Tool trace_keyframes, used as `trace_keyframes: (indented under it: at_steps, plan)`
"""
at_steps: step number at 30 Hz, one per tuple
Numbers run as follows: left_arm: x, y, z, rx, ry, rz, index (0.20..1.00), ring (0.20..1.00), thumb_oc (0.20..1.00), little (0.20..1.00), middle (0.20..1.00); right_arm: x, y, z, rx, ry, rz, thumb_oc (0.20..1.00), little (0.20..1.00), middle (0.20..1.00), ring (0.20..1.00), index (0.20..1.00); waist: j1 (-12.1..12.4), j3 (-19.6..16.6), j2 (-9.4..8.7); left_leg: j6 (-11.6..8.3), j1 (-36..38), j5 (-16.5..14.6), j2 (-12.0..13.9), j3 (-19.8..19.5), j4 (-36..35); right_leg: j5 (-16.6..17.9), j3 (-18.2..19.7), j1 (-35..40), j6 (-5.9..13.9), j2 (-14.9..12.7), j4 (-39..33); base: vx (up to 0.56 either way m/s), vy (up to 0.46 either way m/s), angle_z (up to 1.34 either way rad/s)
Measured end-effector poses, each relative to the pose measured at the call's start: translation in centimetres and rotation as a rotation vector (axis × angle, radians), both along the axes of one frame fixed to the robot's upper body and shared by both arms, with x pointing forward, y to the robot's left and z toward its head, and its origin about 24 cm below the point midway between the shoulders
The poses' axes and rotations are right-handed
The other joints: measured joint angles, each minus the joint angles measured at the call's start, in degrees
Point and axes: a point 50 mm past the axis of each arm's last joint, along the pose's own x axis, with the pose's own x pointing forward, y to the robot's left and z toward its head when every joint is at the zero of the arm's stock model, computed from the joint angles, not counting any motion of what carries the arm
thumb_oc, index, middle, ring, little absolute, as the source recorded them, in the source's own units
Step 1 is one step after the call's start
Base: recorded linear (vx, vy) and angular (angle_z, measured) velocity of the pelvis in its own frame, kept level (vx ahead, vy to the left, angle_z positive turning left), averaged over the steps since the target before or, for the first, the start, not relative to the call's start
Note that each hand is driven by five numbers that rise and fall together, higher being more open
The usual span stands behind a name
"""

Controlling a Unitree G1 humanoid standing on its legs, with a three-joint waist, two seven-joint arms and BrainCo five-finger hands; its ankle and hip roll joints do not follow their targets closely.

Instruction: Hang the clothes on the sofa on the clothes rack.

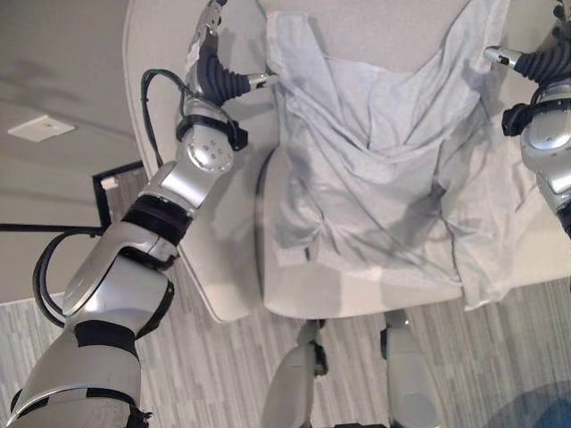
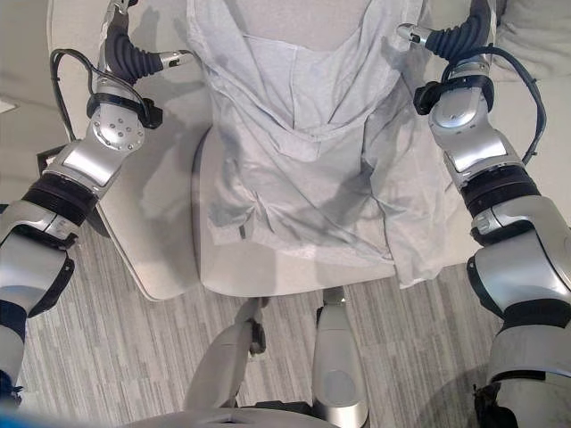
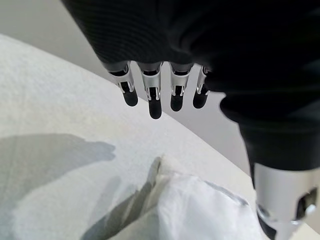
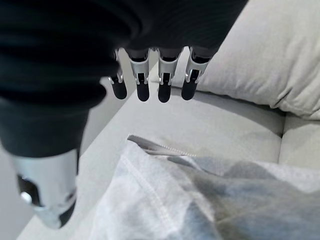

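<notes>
The shirt [image 2: 303, 169] is spread flat on the sofa [image 2: 161, 241], between the left robot hand [image 3: 155, 95] and right robot hand [image 4: 150, 80], both held open and empty just above its upper corners.

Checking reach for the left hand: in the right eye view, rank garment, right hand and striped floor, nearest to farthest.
1. Garment, its edge just beside the left hand.
2. Right hand, across the garment on the robot's right.
3. Striped floor, below the sofa's front edge; close to the right hand's rank, not a firm call.
</notes>
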Motion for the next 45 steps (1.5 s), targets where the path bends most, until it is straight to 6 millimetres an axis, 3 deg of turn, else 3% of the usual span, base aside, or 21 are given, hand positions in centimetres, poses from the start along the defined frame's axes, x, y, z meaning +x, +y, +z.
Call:
trace_keyframes:
  at_steps: [9,15,21,28,36,45]
  plan:
    - [0.8,1.3,-1.3,0.025,0.084,0.067,1.000,1.000,1.000,1.000,1.000,1.3,1.0,-0.5,0.024,0.083,0.036,1.000,1.000,1.000,1.000,1.000,0.34,0.00,0.00,0.01,-0.05,0.16,0.03,-0.11,0.00,0.11,-0.08,0.00,-0.10,0.04,0.00,0.00,0.000,0.00]
    - [2.0,-0.1,-0.2,0.110,0.155,0.063,1.000,1.000,1.000,1.000,1.000,2.1,2.6,-0.8,-0.004,0.138,0.086,1.000,1.000,1.000,1.000,1.000,0.05,0.00,-0.01,0.04,-0.31,0.27,0.01,-0.24,0.01,0.13,-0.21,-0.20,-0.09,0.03,0.01,0.00,-0.002,0.01]
    - [3.0,-1.1,-0.9,0.169,0.256,0.088,1.000,1.000,1.000,1.000,1.000,2.8,4.4,-0.9,-0.015,0.169,0.125,1.000,1.000,1.000,1.000,1.000,-1.33,-0.02,-0.03,0.04,-0.74,0.26,0.02,-0.07,0.01,0.15,-0.03,-0.74,-0.11,0.06,0.01,0.00,0.000,0.00]
    - [3.3,-3.1,-0.5,0.192,0.273,0.050,1.000,1.000,1.000,1.000,1.000,3.1,4.6,-0.5,-0.039,0.196,0.099,1.000,1.000,1.000,1.000,1.000,-1.71,-0.03,-0.05,0.09,-2.30,0.44,0.08,0.25,0.02,0.55,0.26,-2.50,-0.23,0.19,0.02,0.00,0.000,0.00]
    - [3.4,-2.5,0.0,0.196,0.285,0.094,1.000,1.000,1.000,1.000,1.000,3.4,3.5,-1.0,-0.081,0.259,-0.009,1.000,1.000,1.000,1.000,1.000,-2.30,-0.04,-0.05,0.09,-2.42,0.44,0.07,0.40,0.01,0.57,0.41,-2.72,-0.25,0.21,0.02,0.00,0.000,0.00]
    - [3.4,-2.1,0.8,0.188,0.281,0.127,1.000,1.000,1.000,1.000,1.000,3.3,4.2,0.8,-0.120,0.215,-0.061,1.000,1.000,1.000,1.000,1.000,-2.61,-0.11,-0.47,0.12,-4.03,0.46,0.07,1.46,0.02,1.11,1.52,-4.89,-0.25,0.36,0.03,0.01,-0.008,-0.05]
